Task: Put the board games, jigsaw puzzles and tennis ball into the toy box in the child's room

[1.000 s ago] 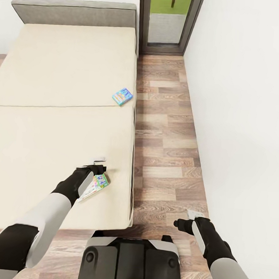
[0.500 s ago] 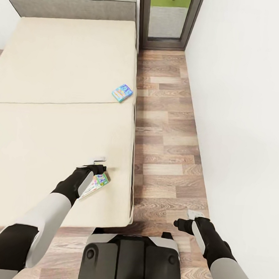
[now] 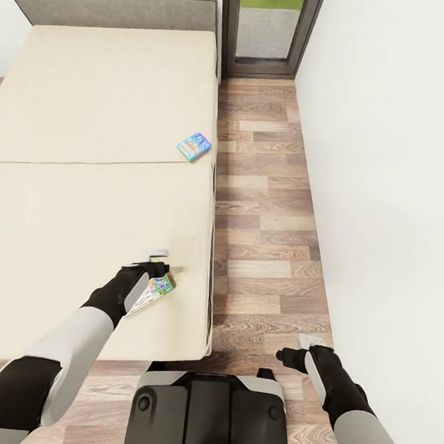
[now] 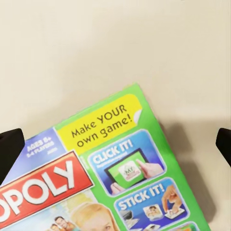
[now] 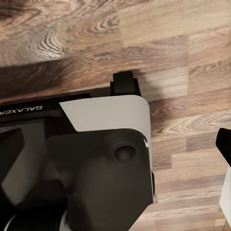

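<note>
Two board games lie on the bed (image 3: 84,199). A blue one (image 3: 195,146) sits near the mattress's right edge, far ahead of me. A green-covered one (image 3: 156,289) lies close to the bed's near right corner, and the left wrist view shows its printed cover (image 4: 120,168) flat on the cream mattress. My left gripper (image 3: 158,260) hovers just over this green game and is open, its fingertips (image 4: 9,149) wide apart on either side of it. My right gripper (image 3: 298,348) hangs open over the wood floor, holding nothing. The table, toy box, jigsaw puzzles and tennis ball are out of view.
A strip of wood-plank floor (image 3: 269,205) runs between the bed and the white wall (image 3: 383,193) on the right. A dark-framed window (image 3: 269,26) closes the far end. My own base (image 3: 208,413) stands at the foot of the bed and shows under the right wrist (image 5: 96,163).
The picture has shifted a little: the bed's far end and the blue game sit slightly higher, so the camera moved. Both arms and the green game stand as before.
</note>
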Motion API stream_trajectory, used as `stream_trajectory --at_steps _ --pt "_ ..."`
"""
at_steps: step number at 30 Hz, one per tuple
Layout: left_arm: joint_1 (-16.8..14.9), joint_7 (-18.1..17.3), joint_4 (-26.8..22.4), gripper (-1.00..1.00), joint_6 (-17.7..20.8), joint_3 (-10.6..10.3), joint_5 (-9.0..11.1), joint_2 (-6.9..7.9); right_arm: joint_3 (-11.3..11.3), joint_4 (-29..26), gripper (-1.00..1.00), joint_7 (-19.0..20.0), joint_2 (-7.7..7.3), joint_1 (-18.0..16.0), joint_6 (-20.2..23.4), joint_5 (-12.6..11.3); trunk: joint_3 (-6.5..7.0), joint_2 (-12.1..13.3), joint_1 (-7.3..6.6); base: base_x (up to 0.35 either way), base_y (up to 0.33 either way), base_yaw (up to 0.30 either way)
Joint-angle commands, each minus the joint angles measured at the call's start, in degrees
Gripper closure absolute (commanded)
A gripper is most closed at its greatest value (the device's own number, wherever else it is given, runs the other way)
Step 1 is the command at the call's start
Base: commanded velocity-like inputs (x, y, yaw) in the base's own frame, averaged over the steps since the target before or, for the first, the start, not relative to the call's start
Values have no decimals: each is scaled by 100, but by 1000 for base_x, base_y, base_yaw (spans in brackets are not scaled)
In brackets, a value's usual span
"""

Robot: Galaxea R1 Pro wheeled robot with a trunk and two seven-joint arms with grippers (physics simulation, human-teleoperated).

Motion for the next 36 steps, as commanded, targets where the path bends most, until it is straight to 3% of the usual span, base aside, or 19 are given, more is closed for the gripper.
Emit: stream_trajectory --at_steps 1,10,21,36 --pt "-2 51 -10 -100 25 -37 59 5 -9 -8 -100 4 -1 1 26 -19 -6 -9 3 0 0 0" --pt "-14 39 -294 -100 72 -40 50 26 -9 -7 -100 26 4 5 -57 -24 -7 -9 3 0 0 0" --pt "-17 62 -741 -100 504 -40 48 18 -6 -8 -100 45 25 5 -76 -21 -7 -9 3 0 0 0" --pt "-123 68 -857 -100 629 -40 46 24 -1 -8 -100 29 57 5 -80 -18 -34 -9 3 0 0 9"
